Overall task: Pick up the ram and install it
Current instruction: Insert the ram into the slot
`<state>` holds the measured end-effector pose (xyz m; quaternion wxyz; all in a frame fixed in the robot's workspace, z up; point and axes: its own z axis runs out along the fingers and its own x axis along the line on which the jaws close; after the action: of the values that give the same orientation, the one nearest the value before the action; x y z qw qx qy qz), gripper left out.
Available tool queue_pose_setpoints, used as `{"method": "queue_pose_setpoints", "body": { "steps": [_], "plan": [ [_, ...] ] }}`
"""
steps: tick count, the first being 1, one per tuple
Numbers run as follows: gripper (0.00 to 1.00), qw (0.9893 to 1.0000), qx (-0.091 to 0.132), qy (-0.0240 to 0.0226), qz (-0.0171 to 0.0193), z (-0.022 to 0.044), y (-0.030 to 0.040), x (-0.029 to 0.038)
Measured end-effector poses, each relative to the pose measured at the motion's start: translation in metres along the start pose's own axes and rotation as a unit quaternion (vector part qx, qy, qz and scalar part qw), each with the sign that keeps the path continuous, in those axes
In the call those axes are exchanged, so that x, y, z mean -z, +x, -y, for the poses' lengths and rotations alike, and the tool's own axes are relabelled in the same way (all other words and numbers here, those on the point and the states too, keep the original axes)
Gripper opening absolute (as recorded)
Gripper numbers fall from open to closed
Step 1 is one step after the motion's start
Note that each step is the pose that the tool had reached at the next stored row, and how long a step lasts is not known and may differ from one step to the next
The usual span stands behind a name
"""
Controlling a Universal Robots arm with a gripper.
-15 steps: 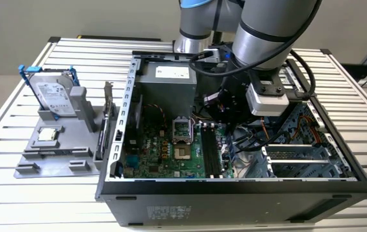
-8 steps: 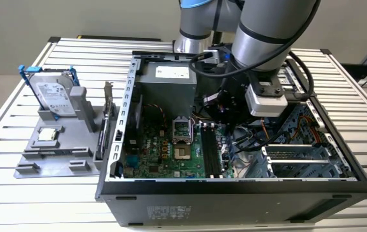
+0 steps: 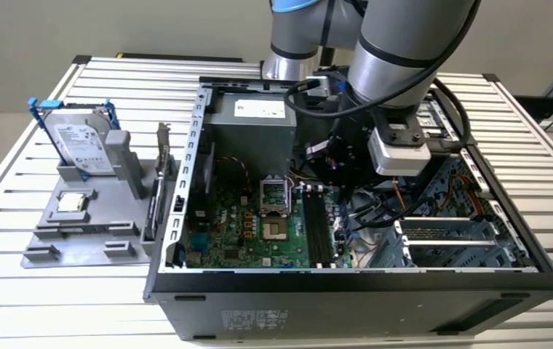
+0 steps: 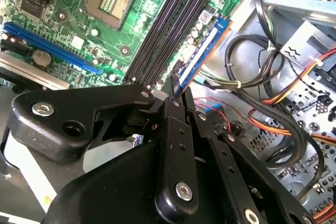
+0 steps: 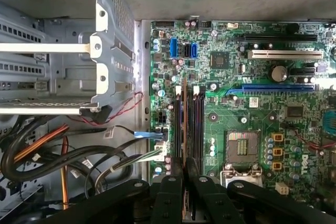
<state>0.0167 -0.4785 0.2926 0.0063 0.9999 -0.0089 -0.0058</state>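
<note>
The ram [image 4: 202,51] is a thin stick seen edge-on, blue and orange along its edge, and my gripper [image 4: 176,92] is shut on it. In the first wrist view the ram [image 5: 184,124] stands on edge over the black memory slots [image 5: 197,129], lined up with their length, with the gripper [image 5: 185,167] pinching its near end. I cannot tell whether its lower edge touches a slot. In the exterior view the gripper [image 3: 340,183] hangs inside the open computer case [image 3: 354,280], just above the memory slots [image 3: 317,231] on the green motherboard [image 3: 242,240].
Bundled cables [image 3: 378,211] and a drive cage [image 3: 451,233] crowd the exterior view's right of the slots. The processor socket [image 3: 274,231] lies on their other side. Outside the case a grey tray [image 3: 58,243] holds a hard drive [image 3: 82,145], a silver processor chip [image 3: 70,203] and a bracketed card [image 3: 165,171].
</note>
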Motion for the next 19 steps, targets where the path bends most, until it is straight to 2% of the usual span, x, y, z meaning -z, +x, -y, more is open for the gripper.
{"method": "queue_pose_setpoints", "body": {
  "steps": [19],
  "plan": [
    [0.0, 1.0, 0.0, 0.0002, 0.0, 0.001, 0.0, -0.0034]
  ]
}}
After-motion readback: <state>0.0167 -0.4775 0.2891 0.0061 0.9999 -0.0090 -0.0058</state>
